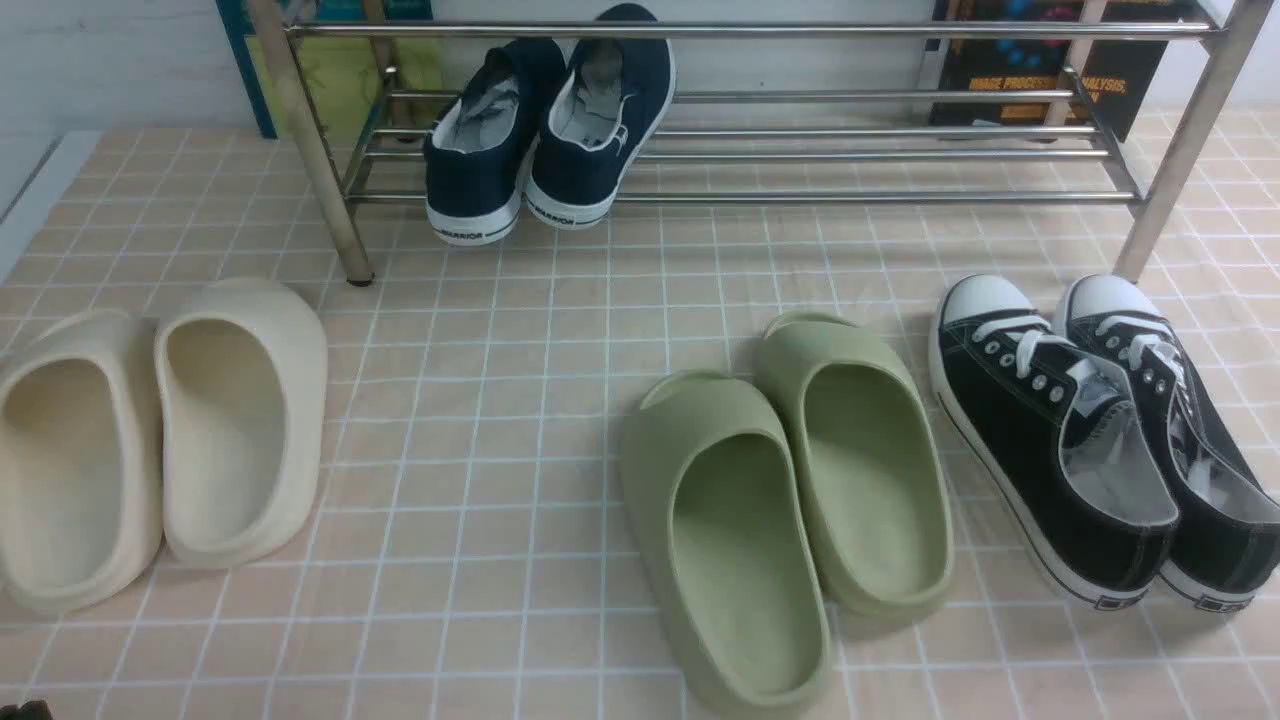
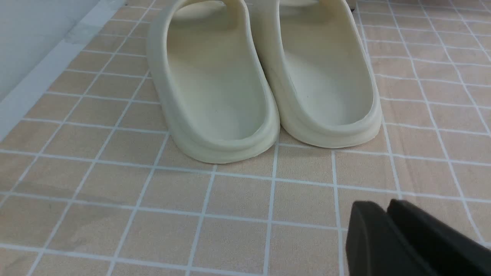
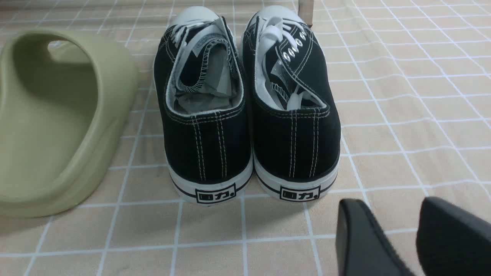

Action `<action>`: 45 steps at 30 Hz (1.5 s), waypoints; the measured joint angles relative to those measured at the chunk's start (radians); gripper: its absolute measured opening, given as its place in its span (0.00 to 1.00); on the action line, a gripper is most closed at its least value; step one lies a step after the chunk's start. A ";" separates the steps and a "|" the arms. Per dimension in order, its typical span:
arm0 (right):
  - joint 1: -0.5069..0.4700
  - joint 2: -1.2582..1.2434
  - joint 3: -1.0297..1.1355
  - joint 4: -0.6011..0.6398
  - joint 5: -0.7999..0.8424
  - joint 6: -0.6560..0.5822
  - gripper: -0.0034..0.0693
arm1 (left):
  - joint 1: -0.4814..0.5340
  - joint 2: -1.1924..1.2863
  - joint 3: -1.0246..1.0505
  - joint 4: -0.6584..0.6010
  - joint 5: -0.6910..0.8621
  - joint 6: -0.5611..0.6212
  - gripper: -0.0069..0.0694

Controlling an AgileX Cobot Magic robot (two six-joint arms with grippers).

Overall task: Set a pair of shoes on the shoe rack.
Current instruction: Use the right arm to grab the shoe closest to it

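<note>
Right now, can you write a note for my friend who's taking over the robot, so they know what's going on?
Left pincer: shut, nothing in it.
Right pincer: open and empty.
Black canvas sneakers: side by side on the floor, toes toward the rack, right of the green foam slippers.
Metal shoe rack: the navy sneakers are on its lower level.
Done: the black pair isn't on the rack yet.
Left: pick up both black sneakers and put them on the rack.

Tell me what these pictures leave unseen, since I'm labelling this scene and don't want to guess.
- Shoe rack: its top is cut off by the front view's upper edge.
- Navy sneakers: toes partly hidden behind rack bars, front view.
- Black sneakers: soles' undersides hidden against the floor, right wrist view.
</note>
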 joint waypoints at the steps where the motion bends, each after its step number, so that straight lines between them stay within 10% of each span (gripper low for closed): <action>1: 0.000 0.000 0.000 0.000 0.000 0.000 0.38 | 0.000 0.000 0.000 0.000 0.000 0.000 0.21; 45: 0.000 0.000 0.000 -0.002 0.000 0.000 0.38 | 0.000 0.000 0.000 0.086 0.002 0.000 0.26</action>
